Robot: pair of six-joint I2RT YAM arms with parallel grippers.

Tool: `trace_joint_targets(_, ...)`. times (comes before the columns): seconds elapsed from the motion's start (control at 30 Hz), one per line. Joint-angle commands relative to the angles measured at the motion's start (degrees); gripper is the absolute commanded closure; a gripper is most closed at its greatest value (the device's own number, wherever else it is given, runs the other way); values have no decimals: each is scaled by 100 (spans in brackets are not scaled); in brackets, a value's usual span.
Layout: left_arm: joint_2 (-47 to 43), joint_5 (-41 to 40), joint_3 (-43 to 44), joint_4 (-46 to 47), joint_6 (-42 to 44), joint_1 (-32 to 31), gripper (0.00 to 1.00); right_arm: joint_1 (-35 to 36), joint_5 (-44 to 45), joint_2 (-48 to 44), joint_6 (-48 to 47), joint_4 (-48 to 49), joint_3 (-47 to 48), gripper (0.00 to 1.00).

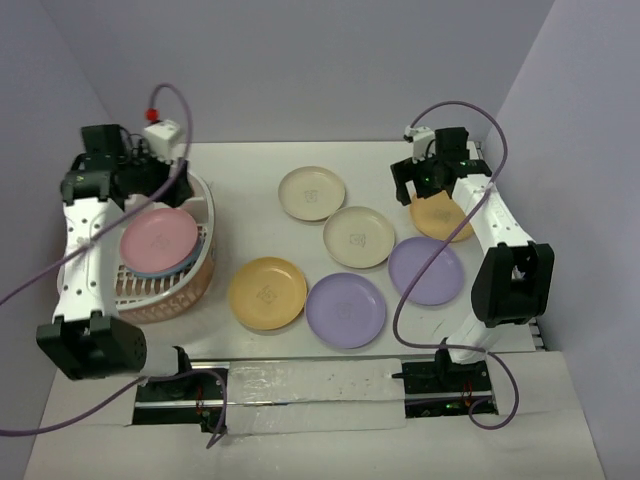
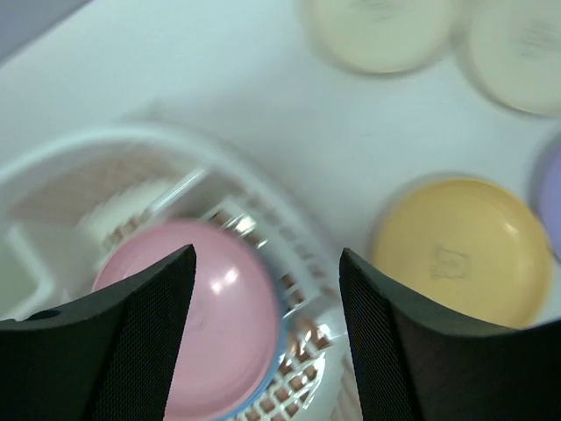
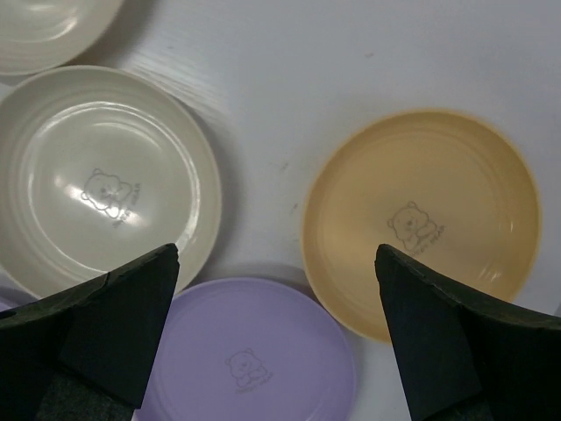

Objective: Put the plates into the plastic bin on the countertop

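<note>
Top external view: the plastic bin point(image 1: 170, 295) sits at the left of the white countertop point(image 1: 250, 190). A pink plate point(image 1: 158, 238) lies in it on top of a blue plate point(image 1: 150, 271), of which only the rim shows.

Six more plates lie loose on the countertop to the bin's right:
- a far cream plate point(image 1: 312, 192)
- a second cream plate point(image 1: 359, 237), just nearer and to the right of the first
- a near yellow-orange plate point(image 1: 267, 293), next to a near lilac plate point(image 1: 345, 310)
- a right lilac plate point(image 1: 426, 270)
- a right yellow-orange plate point(image 1: 445, 220), partly hidden under the right arm

Left wrist view, blurred: the left claw point(image 2: 267, 256) hangs above the right side of the bin with its two fingers spread wide. Nothing is between them and nothing is touched. The pink plate shows below, partly behind the left finger, and the near yellow-orange plate lies outside the bin to the right.

Right wrist view: the right claw point(image 3: 276, 253) is also spread wide and empty. It is held above the spot where the second cream plate, the right lilac plate and the right yellow-orange plate come close together, with bare countertop and the lilac rim showing in the gap between its fingers.
</note>
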Motion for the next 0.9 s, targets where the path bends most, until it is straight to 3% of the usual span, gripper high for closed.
trace_joint_targets(0.0, -214, 210, -433, -32, 697, -1258, 27, -505, -234, 225, 226, -155, 385, 0)
trace_joint_targets(0.07, 83, 268, -581, -103, 882, -1928, 28, -750, -249, 353, 231, -191, 485, 0)
trace_joint_targets(0.3, 1399, 163, -596, -106, 1167, -3119, 29, -1252, -158, 713, 74, -301, 817, 0)
trace_joint_targets(0.6, 2852, 80, -476, 127, 1487, -3301, 38, -1545, -180, 773, -79, -397, 795, 0)
trace_joint_targets(0.87, 3273, -198, -751, 601, 1560, -3365, 48, -1745, -153, 941, -168, -402, 912, 0)
